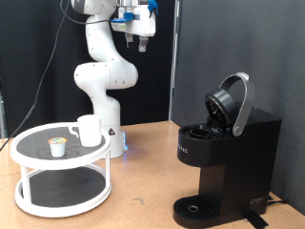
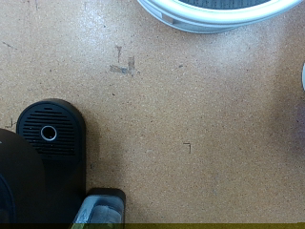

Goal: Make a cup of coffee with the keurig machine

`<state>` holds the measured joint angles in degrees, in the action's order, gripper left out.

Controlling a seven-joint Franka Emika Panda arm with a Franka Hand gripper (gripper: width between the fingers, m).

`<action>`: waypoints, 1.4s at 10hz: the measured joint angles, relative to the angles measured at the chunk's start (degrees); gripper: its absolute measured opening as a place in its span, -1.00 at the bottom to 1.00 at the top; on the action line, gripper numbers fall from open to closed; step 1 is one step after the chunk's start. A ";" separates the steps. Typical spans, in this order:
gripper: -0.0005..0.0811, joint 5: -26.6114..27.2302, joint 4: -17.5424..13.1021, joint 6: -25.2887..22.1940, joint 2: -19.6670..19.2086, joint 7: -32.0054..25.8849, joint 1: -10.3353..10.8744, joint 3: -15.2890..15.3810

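The black keurig machine (image 1: 229,157) stands at the exterior view's right with its rounded lid (image 1: 232,103) hinged up and open. Its round drip tray (image 1: 195,207) is bare. The white cup (image 1: 89,130) stands on the top tier of a white round stand (image 1: 38,196) at the exterior view's left, beside a small tan-topped pod (image 1: 57,146). My gripper (image 1: 140,40) hangs high above the table, near the top of the exterior view, open and holding nothing. The wrist view looks straight down on the drip tray (image 2: 48,133) and the stand's rim (image 2: 214,19); my fingers do not show there.
The arm's white base (image 1: 107,134) stands just behind the stand. A dark grey panel backs the machine. Bare wooden tabletop (image 2: 191,124) lies between the stand and the machine. A cable runs off behind the machine at the lower right.
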<state>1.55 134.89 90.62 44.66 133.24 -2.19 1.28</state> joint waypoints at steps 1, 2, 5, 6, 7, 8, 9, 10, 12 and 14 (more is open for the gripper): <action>0.81 0.00 0.00 0.07 0.00 0.00 -0.11 -0.14; 0.81 -0.02 0.02 0.06 -0.03 -0.29 -0.43 -0.82; 0.81 -2.77 0.30 0.00 -0.07 -3.97 -2.91 -5.28; 0.81 -4.16 0.35 -0.09 -0.09 -5.47 -3.68 -6.80; 0.81 -5.38 0.36 -0.09 -0.14 -6.69 -4.51 -8.27; 0.81 -5.68 0.36 -0.09 -0.35 -7.54 -4.92 -9.01; 0.81 -5.67 0.37 -0.07 -0.35 -7.54 -4.91 -8.96; 0.81 -5.67 0.48 0.08 -0.34 -7.89 -4.91 -9.07; 0.81 -7.93 1.09 0.45 -0.37 -9.90 -5.34 -10.30; 0.81 -10.63 1.29 0.69 -0.87 -13.36 -6.31 -13.07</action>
<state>-9.08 136.18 91.31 43.79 119.88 -8.50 -11.79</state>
